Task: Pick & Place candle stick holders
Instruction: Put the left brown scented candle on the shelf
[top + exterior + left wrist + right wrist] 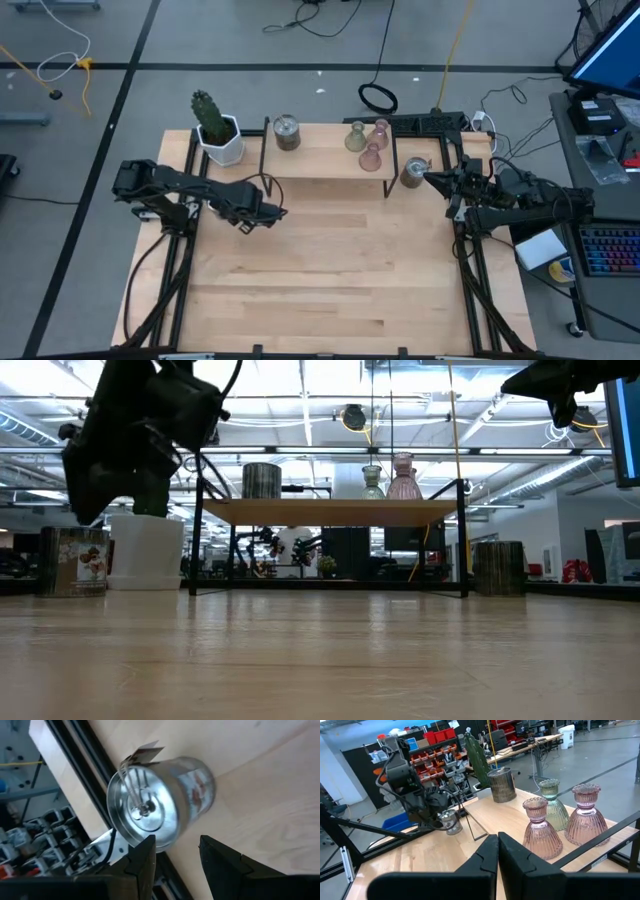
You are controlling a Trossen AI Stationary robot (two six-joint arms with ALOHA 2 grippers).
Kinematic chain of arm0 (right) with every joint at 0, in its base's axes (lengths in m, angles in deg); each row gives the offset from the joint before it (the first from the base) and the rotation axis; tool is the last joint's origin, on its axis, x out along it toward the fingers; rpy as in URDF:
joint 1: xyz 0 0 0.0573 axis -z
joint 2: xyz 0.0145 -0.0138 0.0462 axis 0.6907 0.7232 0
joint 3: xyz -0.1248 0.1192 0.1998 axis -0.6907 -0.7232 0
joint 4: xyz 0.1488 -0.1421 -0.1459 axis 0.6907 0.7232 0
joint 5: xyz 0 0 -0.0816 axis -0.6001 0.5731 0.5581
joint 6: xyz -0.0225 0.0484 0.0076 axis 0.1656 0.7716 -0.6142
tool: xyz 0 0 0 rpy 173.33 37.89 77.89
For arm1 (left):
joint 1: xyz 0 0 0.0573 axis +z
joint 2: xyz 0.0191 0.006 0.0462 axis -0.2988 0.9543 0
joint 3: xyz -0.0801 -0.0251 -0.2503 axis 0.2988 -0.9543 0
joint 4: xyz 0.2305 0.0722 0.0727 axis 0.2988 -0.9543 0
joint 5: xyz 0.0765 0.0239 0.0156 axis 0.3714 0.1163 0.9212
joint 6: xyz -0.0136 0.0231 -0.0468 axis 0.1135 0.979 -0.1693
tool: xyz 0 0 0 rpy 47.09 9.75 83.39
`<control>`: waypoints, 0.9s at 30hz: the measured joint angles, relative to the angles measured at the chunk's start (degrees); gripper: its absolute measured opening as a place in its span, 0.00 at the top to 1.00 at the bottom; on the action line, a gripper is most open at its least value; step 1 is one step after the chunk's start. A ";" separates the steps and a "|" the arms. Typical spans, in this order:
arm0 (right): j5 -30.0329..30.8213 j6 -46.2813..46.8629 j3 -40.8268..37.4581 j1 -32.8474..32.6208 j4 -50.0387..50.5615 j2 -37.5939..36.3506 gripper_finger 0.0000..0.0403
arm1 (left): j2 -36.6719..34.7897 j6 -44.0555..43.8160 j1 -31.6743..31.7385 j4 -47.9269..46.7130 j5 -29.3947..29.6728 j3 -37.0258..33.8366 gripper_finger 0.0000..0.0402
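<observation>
Your left gripper (176, 851) hangs spread above a silver cup (162, 797); your right gripper (497, 846) is pressed together, empty.

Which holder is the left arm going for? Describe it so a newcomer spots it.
Start at the white pot with the cactus at the table's back-left corner. Beside it, near the table's left edge, stands a squat shiny silver cup, right in front of the open left pincer. It is the only holder off the raised shelf on that side.
</observation>
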 joint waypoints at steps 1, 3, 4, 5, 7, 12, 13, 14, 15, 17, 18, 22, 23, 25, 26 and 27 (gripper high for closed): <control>0.00 0.00 0.00 0.00 0.00 0.00 0.99 | 0.00 0.35 0.04 0.00 0.00 -0.58 0.62; 0.00 0.00 0.00 -0.01 0.00 0.00 0.99 | 0.00 0.37 0.22 0.00 0.00 -1.66 0.62; 0.00 0.00 0.00 -0.01 0.00 0.00 0.99 | 0.00 0.39 0.27 0.00 -0.02 -2.16 0.62; 0.00 0.00 0.00 -0.01 0.00 0.00 0.99 | 0.00 0.39 0.37 -0.01 -0.02 -2.58 0.62; 0.00 0.00 0.00 -0.01 0.00 0.00 0.99 | 0.00 0.40 0.60 0.04 0.00 -3.20 0.62; 0.02 0.00 0.00 0.00 0.00 0.00 0.99 | 0.00 1.46 1.18 1.44 0.00 -4.00 0.62; 0.02 0.00 0.00 -0.01 0.00 0.00 0.99 | 0.00 2.04 1.28 2.16 0.00 -4.01 0.62; 0.02 0.00 0.00 -0.01 0.00 0.00 0.99 | 0.00 2.49 1.37 2.99 0.00 -4.01 0.62; 0.02 0.00 0.00 -0.01 0.00 0.00 0.99 | 0.00 2.95 1.37 3.83 0.00 -4.01 0.62; 0.02 0.00 0.00 0.01 0.00 0.00 0.99 | 0.00 4.21 1.37 5.41 0.16 -4.01 0.62; 0.02 0.00 0.00 -0.01 0.00 0.00 0.99 | 0.00 4.46 1.37 5.86 0.57 -4.01 0.62; 0.02 0.00 0.00 0.00 0.00 0.00 0.99 | 0.00 4.20 1.50 5.95 2.47 -4.01 0.62; 0.03 0.00 0.00 0.01 0.00 0.00 0.99 | 0.00 4.13 1.50 5.74 3.00 -4.01 0.62; 0.04 0.00 0.00 0.01 0.00 0.00 0.99 | 0.00 3.98 1.50 5.17 3.57 -3.99 0.62; 0.02 0.02 0.00 -0.01 0.00 0.00 0.99 | 0.00 3.90 1.50 4.69 3.72 -4.00 0.62; 0.04 0.01 0.00 0.01 -0.01 0.00 0.99 | 0.00 3.87 1.50 4.17 3.95 -4.01 0.62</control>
